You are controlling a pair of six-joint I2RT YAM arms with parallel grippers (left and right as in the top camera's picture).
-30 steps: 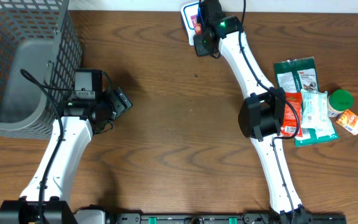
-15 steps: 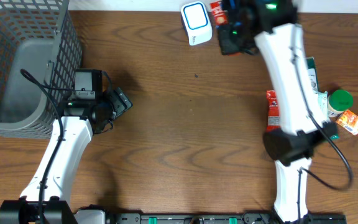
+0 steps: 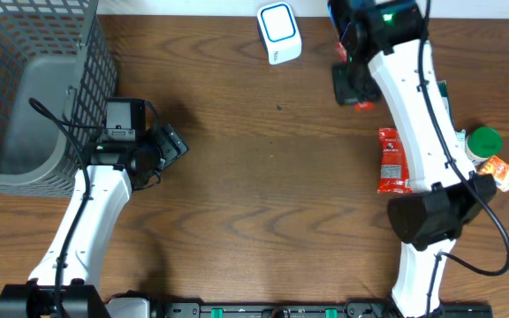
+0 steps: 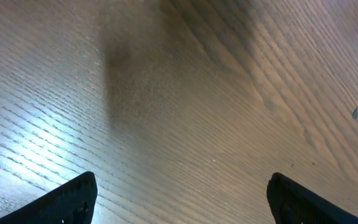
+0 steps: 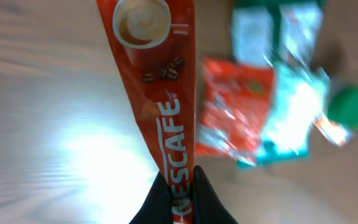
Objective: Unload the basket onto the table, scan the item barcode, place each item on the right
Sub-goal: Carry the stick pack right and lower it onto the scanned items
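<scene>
My right gripper (image 3: 350,88) hangs over the table's back right, right of the white and blue scanner (image 3: 278,32). It is shut on a red Nescafe sachet (image 5: 157,81), pinched at its lower end between the black fingers (image 5: 166,202); the right wrist view shows the printed front and no barcode. In the overhead view only a red sliver of the sachet (image 3: 360,102) shows under the gripper. My left gripper (image 3: 170,146) stays at the left beside the basket, open, with bare wood between its fingertips (image 4: 73,199).
A grey wire basket (image 3: 25,88) fills the back left corner. By the right arm lie a red packet (image 3: 391,160), a green-lidded bottle (image 3: 483,141) and an orange packet (image 3: 500,172). The right wrist view shows the red packet (image 5: 232,112) and green and white packets (image 5: 284,93).
The right arm has swung right and forward from the scanner, carrying the sachet. It now covers the green and white packets in the overhead view. The left arm has not moved.
</scene>
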